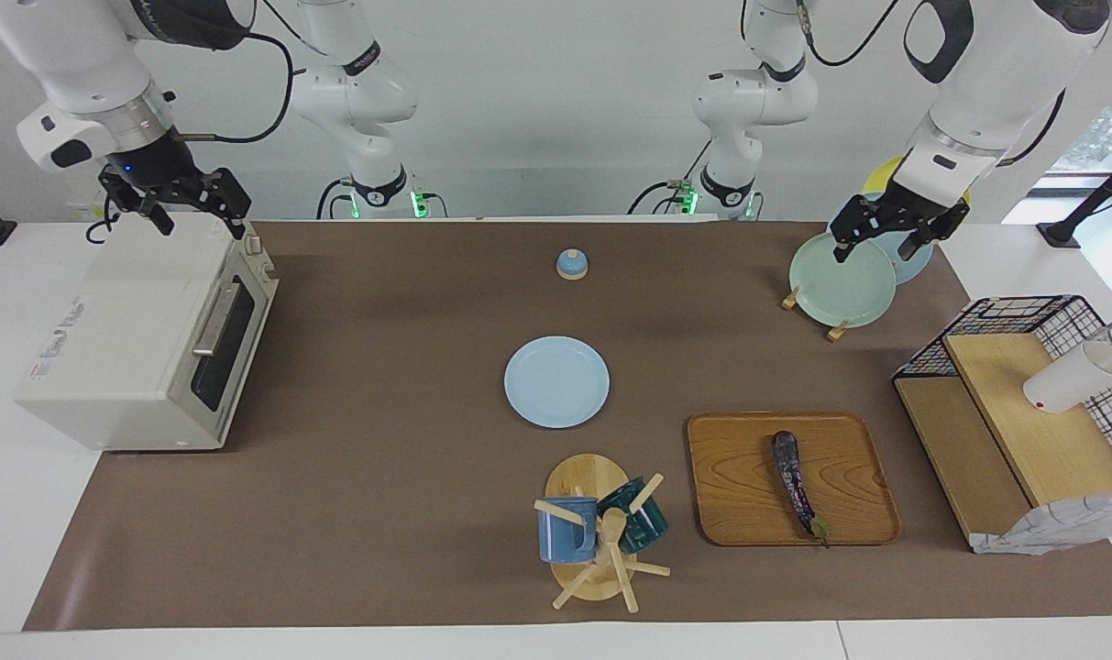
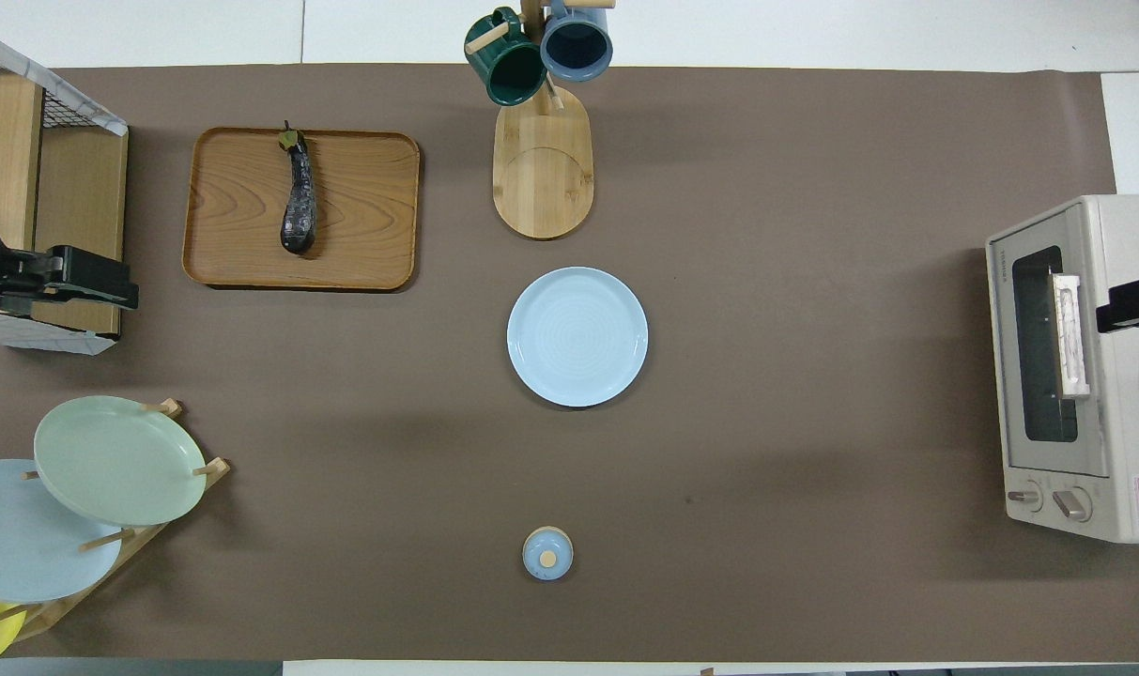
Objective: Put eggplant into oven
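Note:
The eggplant [image 1: 794, 481] [image 2: 299, 202] is long, dark purple and glossy, and lies crosswise on a wooden tray [image 1: 730, 477] [image 2: 362, 207] toward the left arm's end of the table. At the right arm's end stands the off-white oven [image 1: 143, 339] [image 2: 1067, 366] with its dark glass door shut. My right gripper [image 1: 200, 227] [image 2: 1132, 302] hangs open over the oven's top and holds nothing. Near the wire shelf, well away from the eggplant, my left gripper [image 1: 876, 249] [image 2: 81, 282] is open and empty.
A light blue plate [image 1: 556, 381] [image 2: 577, 336] lies mid-table. A mug tree [image 1: 597, 532] [image 2: 541, 56] with two mugs stands beside the tray. A small blue lidded jar [image 1: 571, 265] [image 2: 547, 553] sits nearer the robots. A plate rack [image 1: 844, 280] [image 2: 118, 460] and a wire shelf [image 1: 1014, 403] are at the left arm's end.

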Controlling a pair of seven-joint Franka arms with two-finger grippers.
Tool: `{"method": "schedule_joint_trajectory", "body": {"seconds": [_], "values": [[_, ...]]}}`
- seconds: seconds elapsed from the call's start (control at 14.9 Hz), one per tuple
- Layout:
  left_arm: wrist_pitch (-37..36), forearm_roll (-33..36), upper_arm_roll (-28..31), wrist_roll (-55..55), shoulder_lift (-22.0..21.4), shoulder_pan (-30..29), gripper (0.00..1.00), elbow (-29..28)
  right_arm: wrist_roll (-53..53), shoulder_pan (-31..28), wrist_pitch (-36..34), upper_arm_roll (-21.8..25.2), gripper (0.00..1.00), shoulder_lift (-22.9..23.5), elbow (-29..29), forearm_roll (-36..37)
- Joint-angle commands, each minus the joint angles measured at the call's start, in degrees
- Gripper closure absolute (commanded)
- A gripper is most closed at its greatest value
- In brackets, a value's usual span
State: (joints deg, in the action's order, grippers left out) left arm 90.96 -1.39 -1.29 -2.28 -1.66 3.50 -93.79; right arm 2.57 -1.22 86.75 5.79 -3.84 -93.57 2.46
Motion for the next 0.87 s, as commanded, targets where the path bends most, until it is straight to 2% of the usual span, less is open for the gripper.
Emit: {"method": "schedule_joint_trajectory", "body": {"seconds": [0.0,0.54,0.6,0.67,0.74,0.8], "values": [[0.98,0.95,-0.03,0.17,-0.18,0.28,0.0,-0.43,1.38,-0.8,-0.7,-0.34,0.0,-0.73,-0.65,-0.35],[1.15,0.95,-0.03,0.35,-0.36,0.37,0.0,-0.52,2.44,-0.97,0.52,-0.42,0.0,-0.65,-0.65,-0.87],[1.41,0.95,-0.03,0.43,-0.36,0.28,0.0,-0.52,2.53,-0.63,2.96,-0.34,0.08,-0.91,-1.96,-2.01],[2.46,0.95,-0.03,0.52,-0.36,0.28,0.0,-0.69,2.53,-0.54,4.73,-0.34,0.66,-1.43,-3.8,-2.19],[3.08,0.95,-0.03,0.35,-0.44,0.28,0.0,-1.13,2.44,-0.89,5.53,-0.34,1.0,-2.39,-5.9,-2.19],[3.17,0.95,-0.12,0.26,-0.45,0.45,0.0,-1.31,2.53,-1.06,6.84,-0.16,1.0,-3.71,-9.06,-2.19]]}}
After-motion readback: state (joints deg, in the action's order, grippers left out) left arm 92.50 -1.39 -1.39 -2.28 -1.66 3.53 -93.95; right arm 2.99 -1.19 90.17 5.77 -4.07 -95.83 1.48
